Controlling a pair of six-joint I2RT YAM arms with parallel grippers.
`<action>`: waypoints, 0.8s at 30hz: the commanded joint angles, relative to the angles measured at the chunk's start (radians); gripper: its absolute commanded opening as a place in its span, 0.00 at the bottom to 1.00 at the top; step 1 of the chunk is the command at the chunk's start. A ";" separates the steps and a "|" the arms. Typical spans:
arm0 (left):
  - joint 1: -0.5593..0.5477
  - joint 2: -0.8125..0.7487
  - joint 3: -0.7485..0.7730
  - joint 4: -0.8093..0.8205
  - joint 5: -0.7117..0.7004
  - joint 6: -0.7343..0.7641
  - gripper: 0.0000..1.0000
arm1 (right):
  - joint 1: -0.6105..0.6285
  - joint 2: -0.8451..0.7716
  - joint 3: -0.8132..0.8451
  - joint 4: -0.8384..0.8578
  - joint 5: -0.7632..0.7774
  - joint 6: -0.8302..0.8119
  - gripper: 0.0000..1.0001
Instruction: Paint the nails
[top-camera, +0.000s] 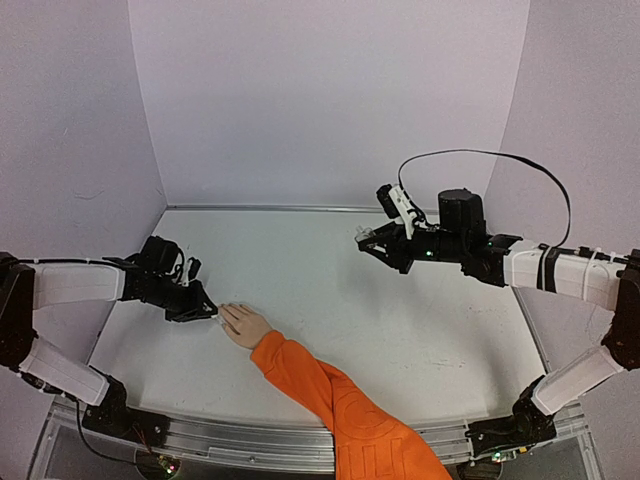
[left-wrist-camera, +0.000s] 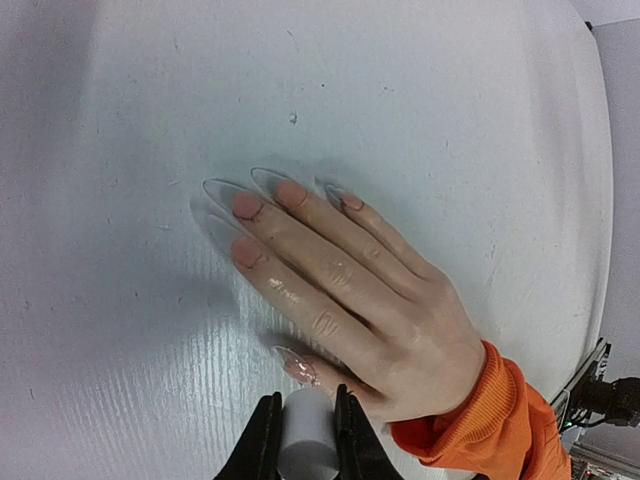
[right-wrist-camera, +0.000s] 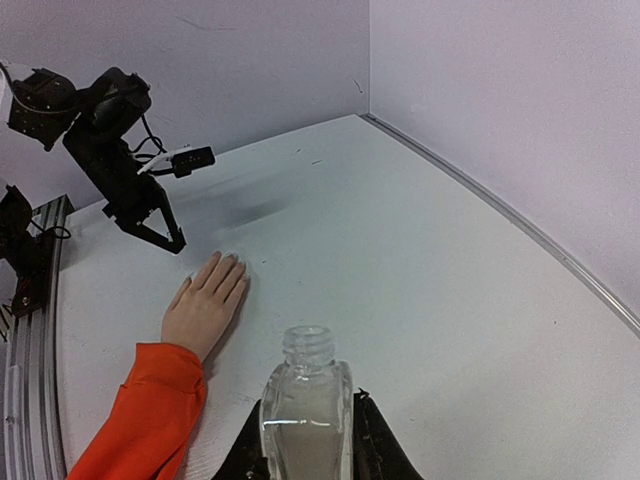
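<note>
1. White table (left-wrist-camera: 150, 100) under me, lilac walls (top-camera: 320, 90) around. My left gripper (left-wrist-camera: 305, 418) is pinched on a short white cylinder (left-wrist-camera: 305, 445). I take it for the brush's handle, though the bristles are hidden.
2. My right gripper (right-wrist-camera: 308, 425) is clamped round a clear glass bottle (right-wrist-camera: 305, 385). It stands upright with its neck uncapped and pale liquid inside.
3. Just beyond my left jaws lies the hand (left-wrist-camera: 350, 300), palm down and flat on the table, with its fingers fanned away from me.
4. There are the nails (left-wrist-camera: 262, 180): long, clear, almond-shaped tips resting on the table. One more sits on the nearest digit, right beside the cylinder.
5. Handling call: they look thin, glossy and stiff, so probably slick under a brush and easy to snap or lift. I wouldn't grip them at all. My hold belongs on the handle, and only the bristles should touch, lightly, from base to tip.
6. Behind the hand the orange sleeve (left-wrist-camera: 490, 420) runs back to the table's near edge.
7. View check: only my left wrist camera shows the nails properly. From above the hand is a small pale shape at my left jaws, and the nails are too small to tell.
8. The overhead view does show my right gripper well apart from the hand.
9. My right wrist view adds the open bottle neck, which no other view shows.
</note>
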 joint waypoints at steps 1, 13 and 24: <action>-0.002 0.019 0.000 0.069 0.027 -0.014 0.00 | -0.007 -0.027 0.032 0.043 -0.020 0.009 0.00; -0.002 0.052 0.006 0.086 0.022 -0.005 0.00 | -0.007 -0.020 0.033 0.043 -0.021 0.009 0.00; -0.002 0.075 0.011 0.096 0.016 0.003 0.00 | -0.007 -0.016 0.033 0.043 -0.018 0.010 0.00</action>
